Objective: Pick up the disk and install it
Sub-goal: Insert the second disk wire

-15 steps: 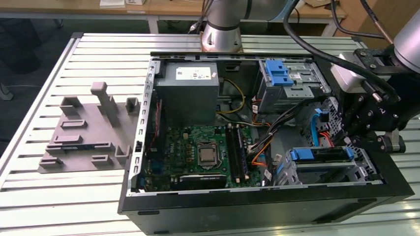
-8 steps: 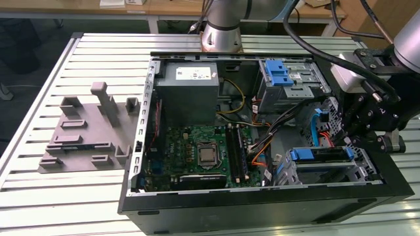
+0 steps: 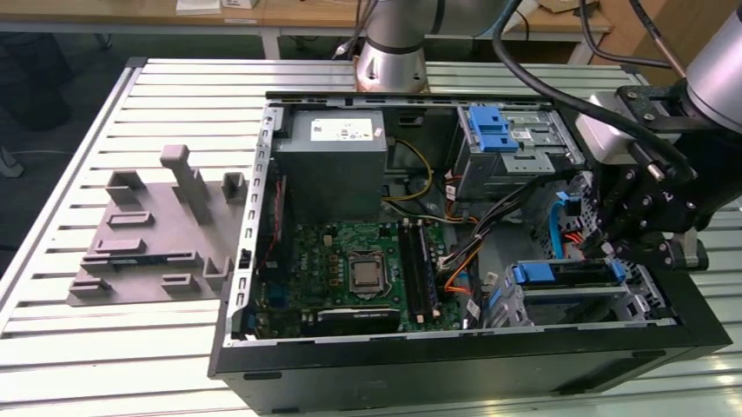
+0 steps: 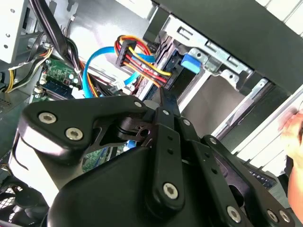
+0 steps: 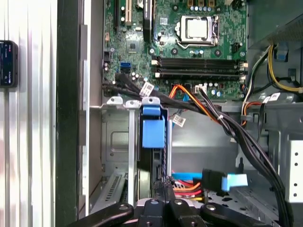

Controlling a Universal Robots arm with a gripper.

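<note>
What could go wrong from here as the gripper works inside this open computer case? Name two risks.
The gripper hangs close to loose blue and orange cables; it might snag or tug them. The bay's blue latch stands just ahead of the fingertips, so a slight misalignment might knock it or jam against the bay.

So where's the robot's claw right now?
The gripper hangs at the exterior view's right, inside the open computer case, just above the blue-tabbed drive bay.

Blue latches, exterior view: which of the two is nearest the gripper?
The lower blue latch, on the bay at the case's front edge, just below the gripper. The other blue latch sits up by the power supply.
</note>
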